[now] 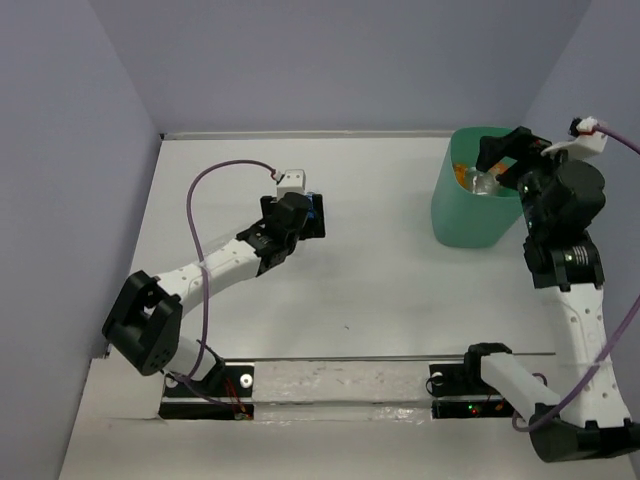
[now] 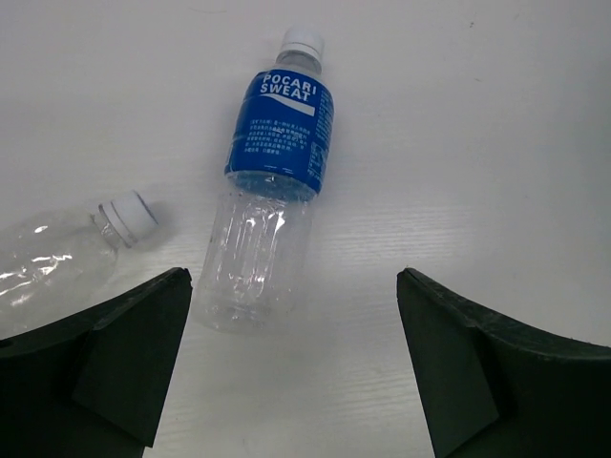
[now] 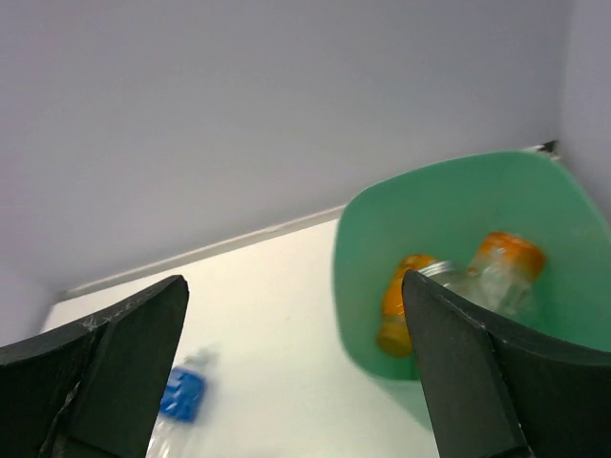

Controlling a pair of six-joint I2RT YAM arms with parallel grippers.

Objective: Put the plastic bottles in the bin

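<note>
A clear bottle with a blue label [image 2: 273,162] lies on the white table, cap pointing away. My left gripper [image 2: 294,279] hovers over its base, open and empty, with the bottle nearer the left finger. A second clear bottle with a white cap [image 2: 67,253] lies to its left; its label is out of view. In the top view my left gripper [image 1: 298,215] covers most of the blue-label bottle [image 1: 316,209]. The mint-green bin [image 1: 470,215] stands at the far right. Two orange bottles [image 3: 401,303] [image 3: 506,258] lie inside it. My right gripper [image 3: 294,281] is open and empty above the bin [image 3: 382,219].
Lilac walls close the table at the back and both sides. The bin stands near the right wall. The left arm's purple cable [image 1: 215,175] arcs above the table. The arm bases and a mounting rail [image 1: 350,385] run along the near edge.
</note>
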